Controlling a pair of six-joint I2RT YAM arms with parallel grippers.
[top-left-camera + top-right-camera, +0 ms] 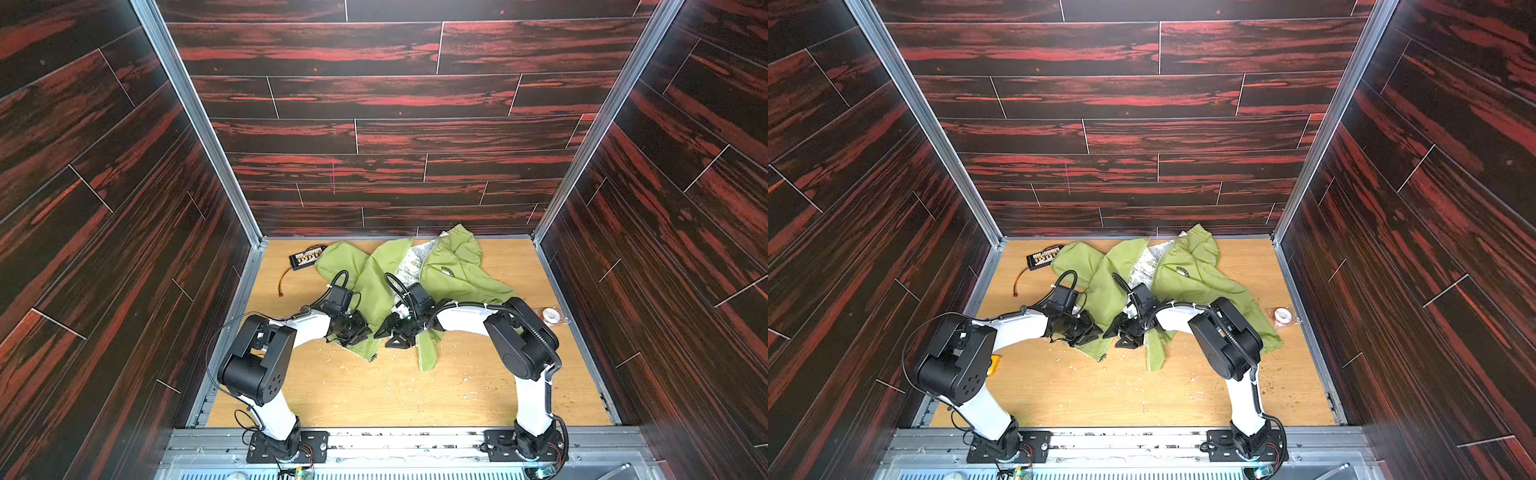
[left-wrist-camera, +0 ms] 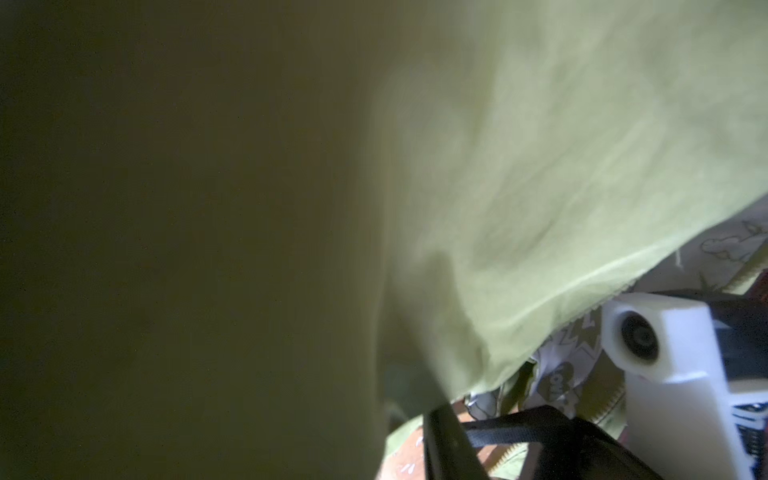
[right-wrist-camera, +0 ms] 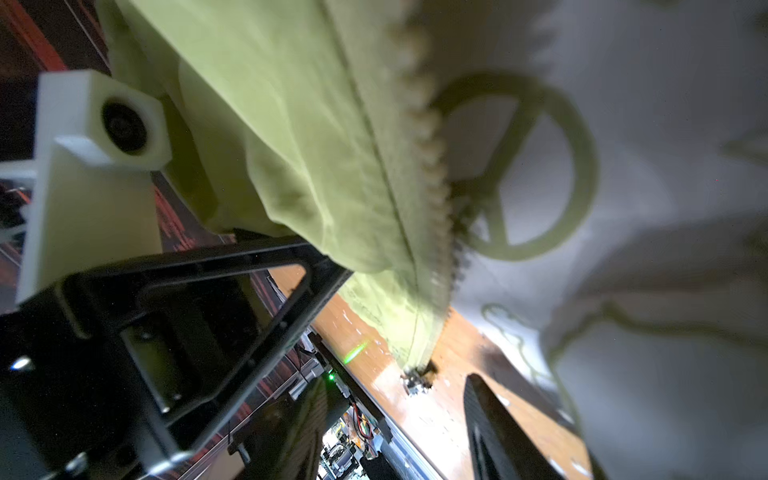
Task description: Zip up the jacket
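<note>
Lying on the table [image 1: 374,399]: jacket [image 1: 455,266], unzipped, toward the back wall in both top views [image 1: 1187,270], hem toward the arms.
Front panels: spread apart, with pale printed lining [image 1: 409,266] showing between them.
Left panel [image 1: 374,286]: lower part raised off the wood and draped over the left gripper [image 1: 358,332]; its bottom corner hangs down to the table.
Zip slider [image 1: 372,357]: at that bottom corner, touching the wood; the right wrist view shows it [image 3: 415,378] at the end of a row of zip teeth [image 3: 432,145].
Right panel [image 1: 449,274]: a narrow strip of it trails toward the front edge, just beside the right gripper [image 1: 388,334].
Left gripper: at the left panel's zip edge, facing the right gripper and near it.
Left fingers: one black finger [image 3: 232,253] shows under the cloth, and green cloth fills most of the left wrist view [image 2: 582,166]; cannot tell whether they are clamped on it.
Right gripper: low between the two panels, near the hem.
Right fingers [image 3: 490,428]: apart, with bare wood and the slider seen through the gap and nothing between them.
Board [image 1: 306,257]: black, with an orange wire, at the back left, just beside a sleeve.
Tape roll [image 1: 550,316]: at the table's right edge, near the other sleeve but apart from it.
Scraps [image 1: 399,390]: small white bits scattered over the wood in front of the hem.
</note>
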